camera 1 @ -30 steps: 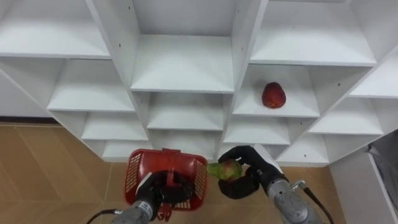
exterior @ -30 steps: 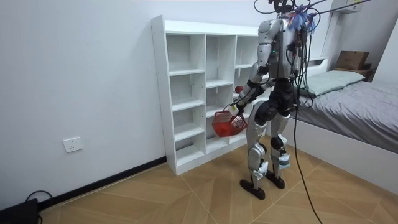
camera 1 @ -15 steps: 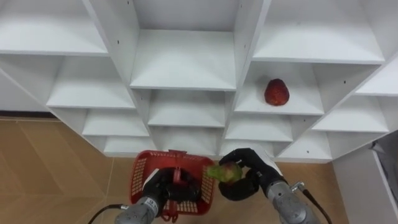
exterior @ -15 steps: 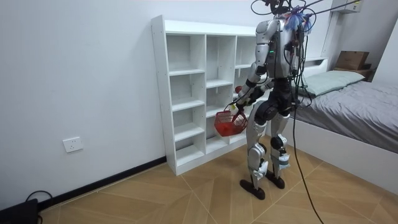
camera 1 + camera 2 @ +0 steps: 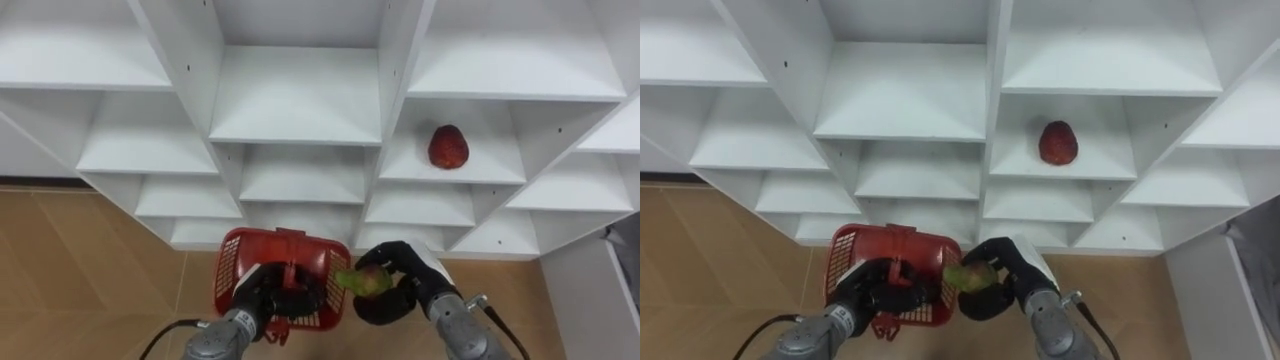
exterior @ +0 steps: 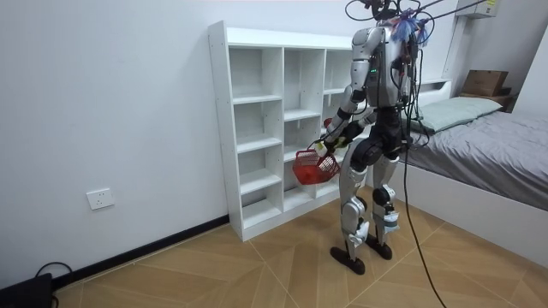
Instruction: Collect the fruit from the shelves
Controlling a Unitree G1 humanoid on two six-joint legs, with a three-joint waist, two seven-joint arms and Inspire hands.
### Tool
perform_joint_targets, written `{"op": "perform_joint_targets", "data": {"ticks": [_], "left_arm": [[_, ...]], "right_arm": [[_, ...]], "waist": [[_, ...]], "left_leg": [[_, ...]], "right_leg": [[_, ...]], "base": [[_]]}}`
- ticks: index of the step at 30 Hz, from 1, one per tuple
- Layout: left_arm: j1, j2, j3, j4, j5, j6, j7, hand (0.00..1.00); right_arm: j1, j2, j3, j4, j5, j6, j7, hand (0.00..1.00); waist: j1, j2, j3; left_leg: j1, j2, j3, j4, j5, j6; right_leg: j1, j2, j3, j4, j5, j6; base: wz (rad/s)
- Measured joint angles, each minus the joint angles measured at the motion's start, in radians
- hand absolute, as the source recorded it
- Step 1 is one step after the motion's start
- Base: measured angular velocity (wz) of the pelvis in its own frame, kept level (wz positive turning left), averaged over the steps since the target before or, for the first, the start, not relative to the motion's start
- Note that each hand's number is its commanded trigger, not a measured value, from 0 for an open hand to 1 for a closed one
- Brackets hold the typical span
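A white closet (image 5: 296,100) of open shelves stood on a wood parquet floor (image 5: 90,260) against the wall. One red fruit (image 5: 448,147) lay on a shelf in its third column from the left, near the middle of the board.

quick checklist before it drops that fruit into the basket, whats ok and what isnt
1. Basket grip: left hand curled round the handle of the red basket: ok.
2. Fruit grip: right hand closed on the green fruit: ok.
3. Fruit over the basket opening: not ok, it sits at the right rim.
4. Room inside the basket: cannot tell, hand and handle cover it.
5. Next pick: red fruit lying on a closet shelf: ok.
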Motion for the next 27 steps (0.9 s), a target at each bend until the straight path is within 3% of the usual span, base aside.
{"op": "perform_joint_targets", "data": {"ticks": [12,27], "left_arm": [[0.001,0.008,-0.002,-0.001,0.002,0.0,-0.062,1.0],[0.001,0.008,-0.03,-0.001,0.002,0.0,-0.07,1.0]], "right_arm": [[-0.047,0.013,-0.002,0.172,-0.001,0.004,0.031,1.0],[-0.052,0.032,-0.002,0.185,-0.001,0.005,0.031,1.0]], "waist": [[0.002,0.0,0.0],[0.001,-0.001,0.0006]], "left_leg": [[-0.002,0.001,0.001,0.006,0.0,0.0],[-0.014,0.002,0.003,0.014,0.0,0.0]], "right_leg": [[-0.005,-0.001,-0.003,0.012,0.0,-0.001],[-0.017,-0.002,-0.002,0.019,-0.002,-0.003]], "base": [[0.0],[0.0]]}}
